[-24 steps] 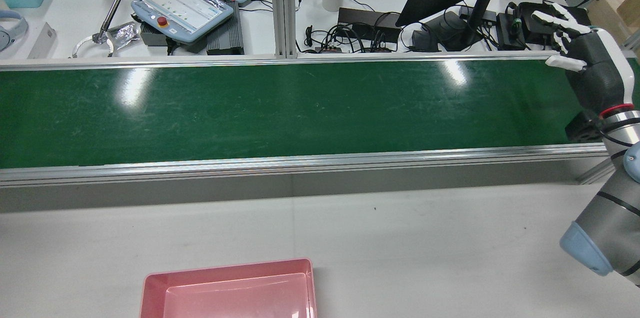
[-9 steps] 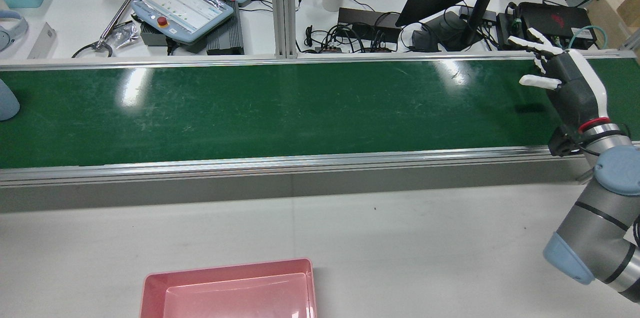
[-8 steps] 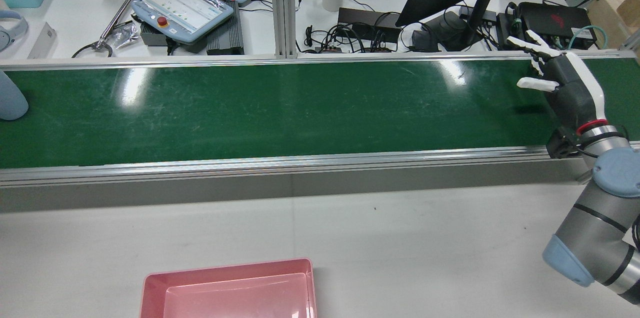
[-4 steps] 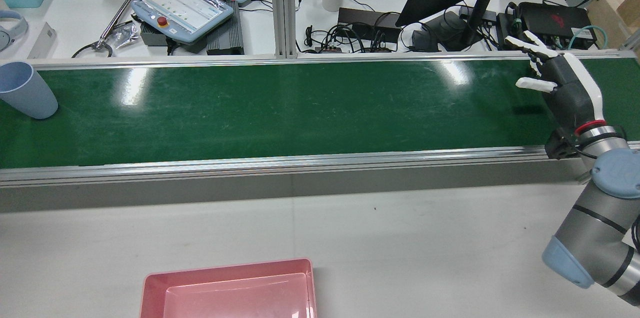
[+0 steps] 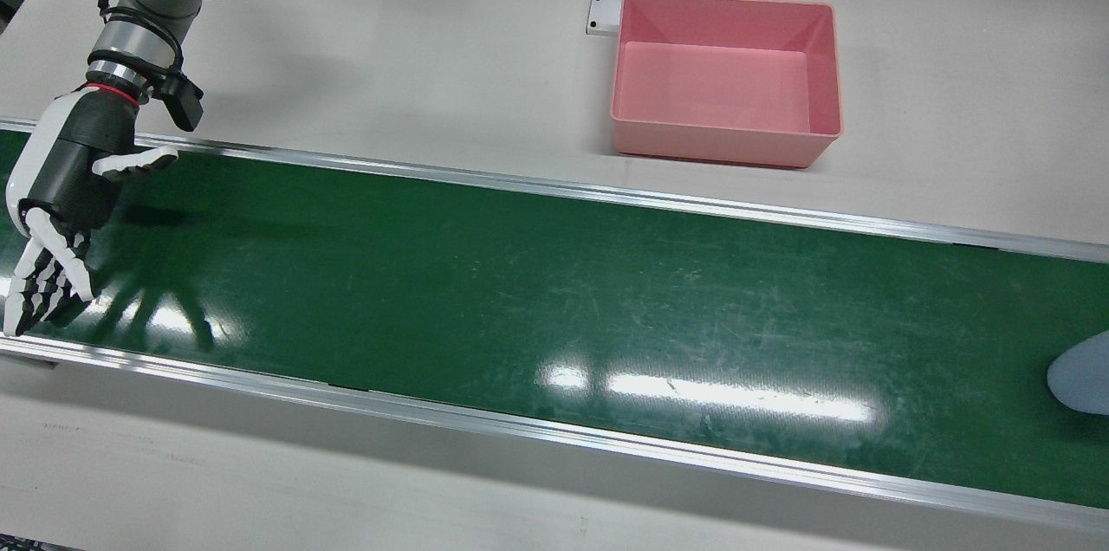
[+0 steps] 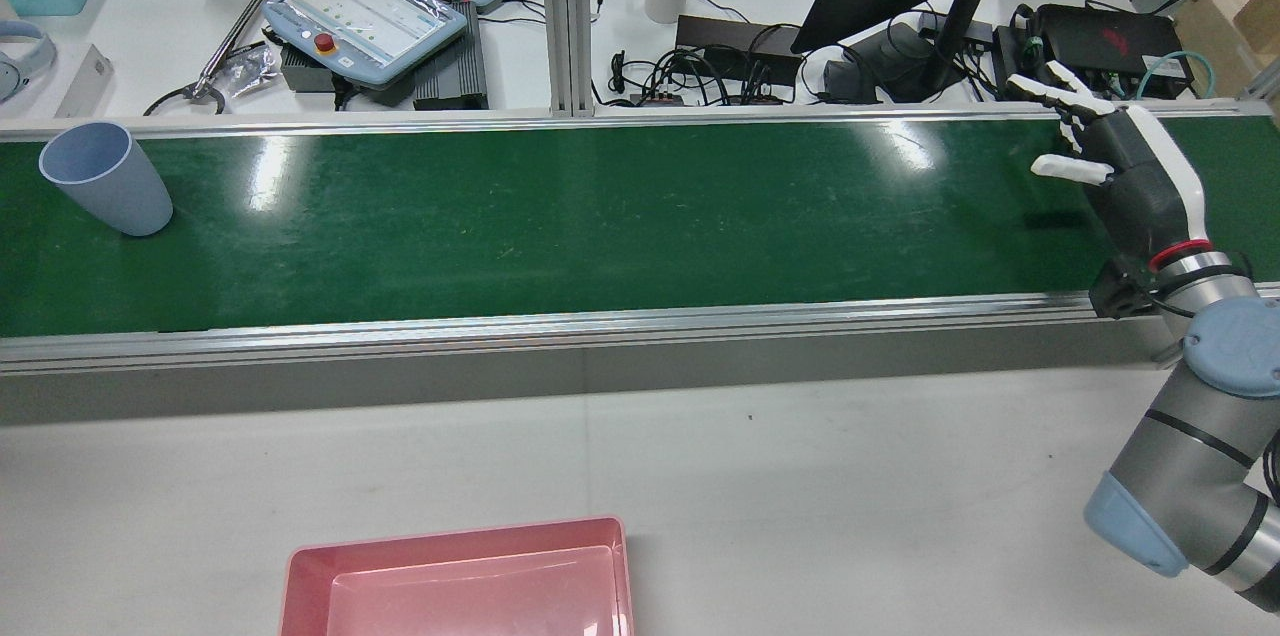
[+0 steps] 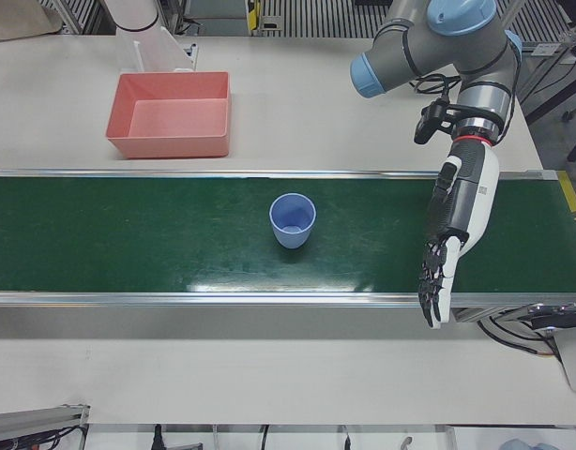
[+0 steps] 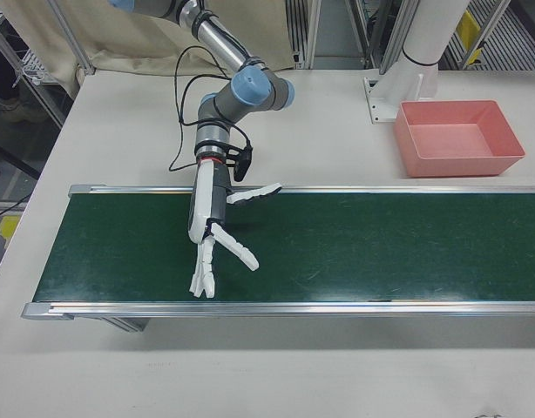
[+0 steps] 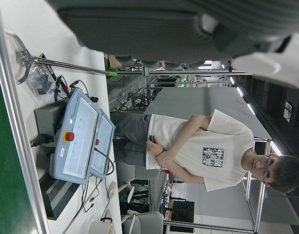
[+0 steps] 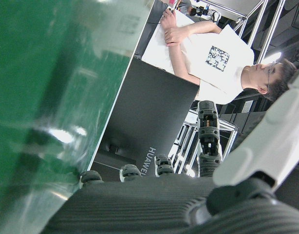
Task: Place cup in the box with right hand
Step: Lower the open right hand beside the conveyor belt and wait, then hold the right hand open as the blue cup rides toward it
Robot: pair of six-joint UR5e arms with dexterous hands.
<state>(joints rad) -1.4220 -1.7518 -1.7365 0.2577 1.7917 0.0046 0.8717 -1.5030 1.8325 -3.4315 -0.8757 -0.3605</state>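
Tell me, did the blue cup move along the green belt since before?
Yes. The blue cup rode rightward along the green belt in the rear view, coming in from its left edge.

The right hand (image 6: 1120, 156) reaches out flat at the end of its bent arm (image 6: 1190, 456), palm turned sideways, fingers (image 6: 1050, 91) stretched forward and spread apart, thumb (image 6: 1065, 168) jutting to the side, holding nothing. The left hand (image 7: 457, 225) reaches out from its arm (image 7: 438, 42) with fingers (image 7: 433, 286) straight, pointing forward, also empty

Rear view faces forward over the green belt (image 6: 600, 216); front view looks nearly straight down on the same belt.
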